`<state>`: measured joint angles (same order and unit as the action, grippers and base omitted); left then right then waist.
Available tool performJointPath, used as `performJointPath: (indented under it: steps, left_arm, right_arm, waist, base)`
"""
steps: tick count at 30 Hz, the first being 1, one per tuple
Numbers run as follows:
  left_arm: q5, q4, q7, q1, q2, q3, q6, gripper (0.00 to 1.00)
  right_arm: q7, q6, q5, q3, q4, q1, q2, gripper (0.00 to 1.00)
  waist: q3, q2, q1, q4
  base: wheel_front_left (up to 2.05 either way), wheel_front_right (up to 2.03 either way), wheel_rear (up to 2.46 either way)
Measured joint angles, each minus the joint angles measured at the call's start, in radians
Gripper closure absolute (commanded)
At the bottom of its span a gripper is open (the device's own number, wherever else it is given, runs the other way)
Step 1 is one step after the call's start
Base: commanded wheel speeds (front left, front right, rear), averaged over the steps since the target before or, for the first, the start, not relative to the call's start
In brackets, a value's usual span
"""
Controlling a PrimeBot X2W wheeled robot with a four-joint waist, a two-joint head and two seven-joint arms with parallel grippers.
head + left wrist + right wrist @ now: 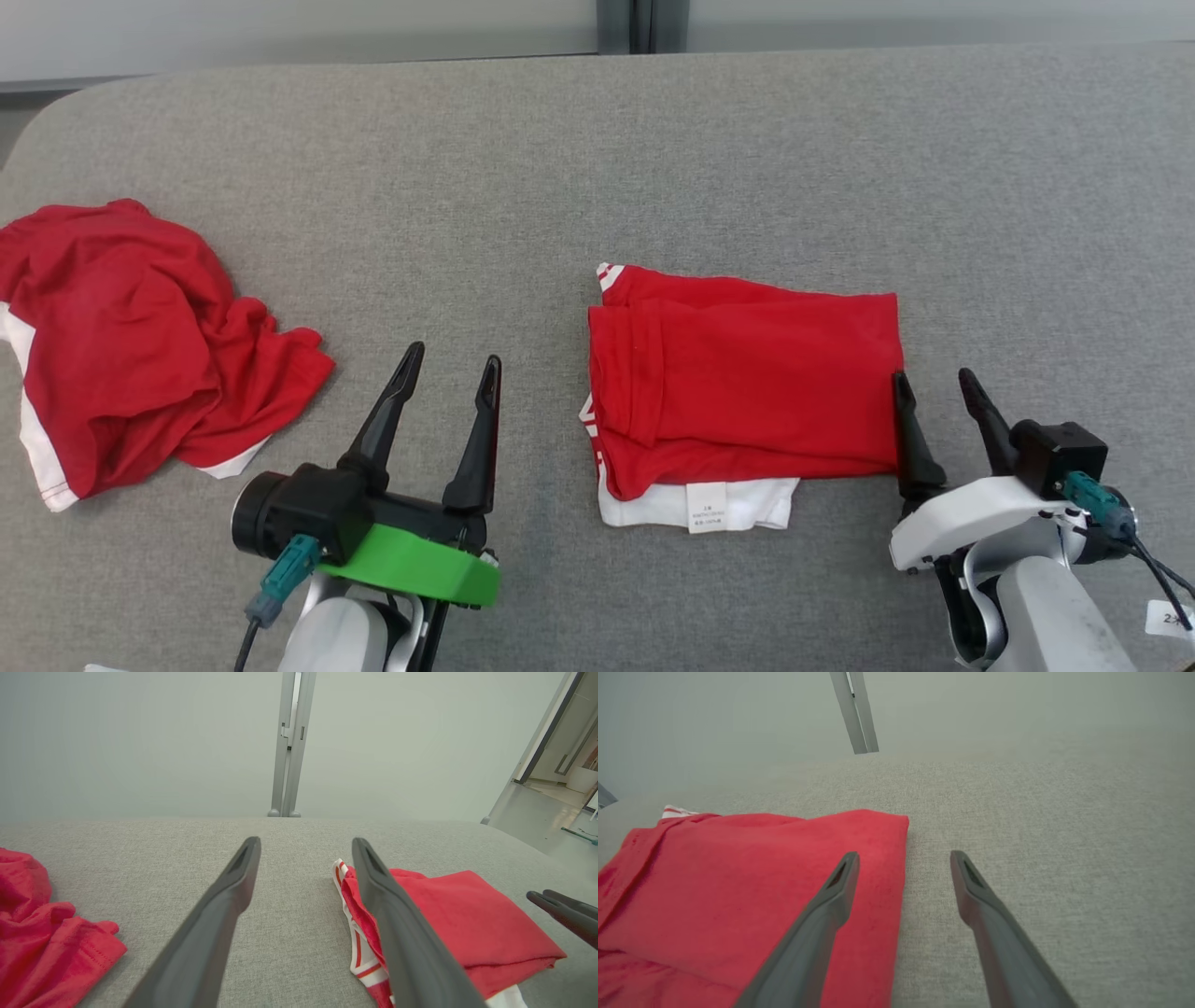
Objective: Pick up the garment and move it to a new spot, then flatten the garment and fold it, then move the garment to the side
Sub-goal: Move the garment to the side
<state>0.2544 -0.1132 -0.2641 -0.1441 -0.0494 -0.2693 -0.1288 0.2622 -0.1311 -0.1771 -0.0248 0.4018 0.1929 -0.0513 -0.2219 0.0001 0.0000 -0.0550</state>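
Closest to the robot are its two hands. The left gripper (453, 355) is wide open and holds nothing. It hangs over the bare grey table (523, 579), between the two red cloths. The right gripper (934, 375) is wide open too and holds nothing. One of its fingers (910, 434) sits over the right edge of the folded garment (747, 373). The other finger is over the table just beside it. I cannot tell if the finger touches the cloth.

The folded garment lies in the middle of the table, in front of the robot and a bit to its right. It is red and makes a neat block. A white layer and a small label (707, 509) poke out on the near side.

Well apart, on the robot's left, lies a crumpled garment (121, 345). It is red with white trim and sits in a messy heap.

Past the far edge of the table is a pale wall (280, 23) with a grey post (644, 23).

I think the folding is done, and the step now is to move the folded garment to the side. For that, a hand needs to go down low, slip a finger under the edge and pinch all the layers at once. If it grabs just the top layer, the fold could fall open. A slow, gentle pull should keep the block neat.
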Motion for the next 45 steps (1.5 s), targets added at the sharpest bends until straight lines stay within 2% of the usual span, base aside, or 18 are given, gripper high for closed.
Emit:
performJointPath:
  steps: [8, 9, 10, 11, 20, 24, 30, 39, 45]
  left_arm:
    - [0.002, -0.001, 0.000, -0.024, 0.000, -0.014, 0.000, 0.00]
    - [0.002, -0.001, 0.000, -0.026, 0.000, -0.014, 0.000, 0.00]
    - [0.001, -0.001, 0.000, -0.026, 0.000, -0.014, 0.000, 0.00]
    - [0.001, -0.001, 0.000, -0.026, 0.000, -0.014, 0.000, 0.00]
    - [-0.010, 0.009, 0.000, -0.026, 0.000, -0.023, 0.000, 0.00]
    - [-0.018, 0.019, 0.000, -0.028, 0.000, -0.027, 0.000, 0.00]
    - [-0.031, 0.037, 0.000, -0.056, -0.017, -0.058, 0.000, 0.00]
    - [-0.050, 0.063, 0.000, -0.164, -0.111, -0.141, 0.000, 0.00]
    - [-0.064, 0.090, 0.000, -0.272, -0.191, -0.202, 0.000, 0.00]
  right_arm:
    - [-0.001, 0.000, -0.066, 0.040, 0.200, 0.110, 0.001, 0.00]
    - [0.000, 0.000, -0.066, 0.048, 0.211, 0.118, 0.000, 0.09]
    - [0.001, 0.000, -0.066, 0.055, 0.219, 0.126, 0.000, 0.96]
    - [0.001, 0.001, -0.059, 0.061, 0.227, 0.132, 0.000, 1.00]
    - [0.000, 0.000, 0.065, 0.103, 0.236, 0.177, -0.007, 1.00]
    - [0.000, 0.000, 0.092, 0.126, 0.214, 0.207, -0.050, 1.00]
    - [0.000, 0.000, 0.121, 0.180, 0.206, 0.261, -0.156, 1.00]
    - [0.000, 0.000, 0.105, 0.197, 0.218, 0.398, -0.311, 1.00]
    - [0.000, 0.000, 0.103, 0.179, 0.247, 0.521, -0.361, 1.00]
  waist:
    - [-0.045, 0.0000, 0.0000, -0.038]
    - [-0.046, 0.0000, 0.0000, -0.039]
    - [-0.046, 0.0000, 0.0000, -0.040]
    - [-0.045, 0.0000, 0.0000, -0.039]
    - [-0.037, 0.0000, 0.0000, 0.004]
    - [-0.039, 0.0000, 0.0000, 0.041]
    - [-0.056, 0.0000, 0.0000, 0.105]
    - [-0.150, 0.0000, 0.0000, 0.192]
    - [-0.243, 0.0000, 0.0000, 0.247]
  base:
    - [0.00, 0.00, 0.00]
    - [0.00, 0.00, 0.00]
    - [0.00, 0.00, 0.00]
    - [0.00, 0.00, 0.00]
    - [0.00, 0.00, 0.00]
    - [0.00, 0.00, 0.00]
    - [0.00, 0.00, 0.00]
    - [0.00, 0.00, 0.00]
    - [0.00, 0.00, 0.00]
